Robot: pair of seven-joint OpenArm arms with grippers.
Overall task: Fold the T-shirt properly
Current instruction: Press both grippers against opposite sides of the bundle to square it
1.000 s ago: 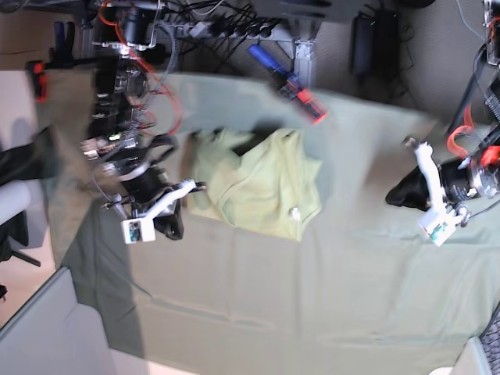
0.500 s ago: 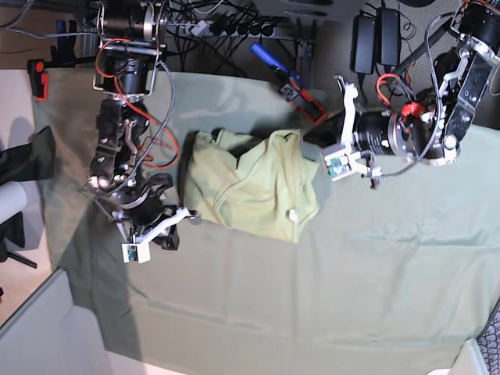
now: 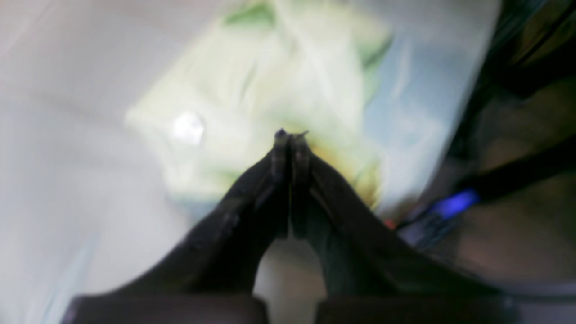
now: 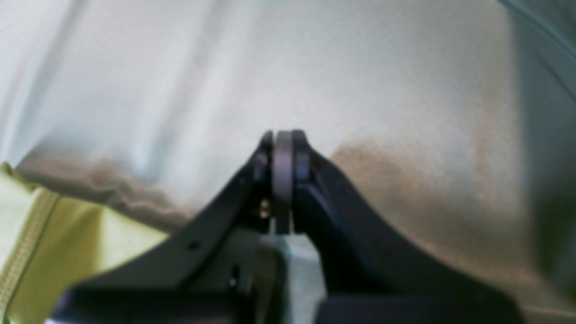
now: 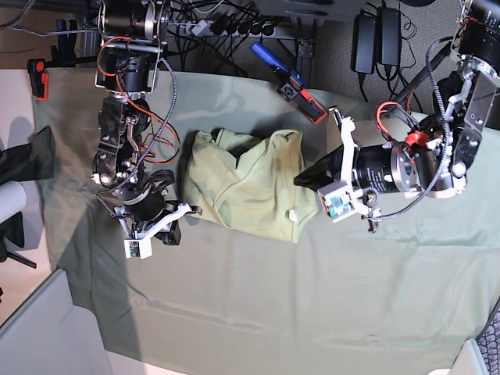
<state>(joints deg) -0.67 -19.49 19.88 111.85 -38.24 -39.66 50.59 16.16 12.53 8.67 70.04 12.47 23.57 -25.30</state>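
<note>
Seen from the base view, left to right: right gripper (image 5: 191, 209), jaws pressed together on nothing, low over the grey-green table cloth (image 5: 312, 312) just beside the garment's left edge; pale yellow-green T-shirt (image 5: 250, 183), crumpled in a rough heap at mid-table, small white tag (image 5: 292, 215) near its lower right corner; left gripper (image 5: 299, 180), jaws likewise together and empty, at the shirt's right edge.

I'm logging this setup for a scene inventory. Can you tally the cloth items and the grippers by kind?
T-shirt: 1, pale yellow-green, crumpled
Table cloth: 1, grey-green
Grippers: 2, left gripper and right gripper, both shut and empty
Total: 4
</note>
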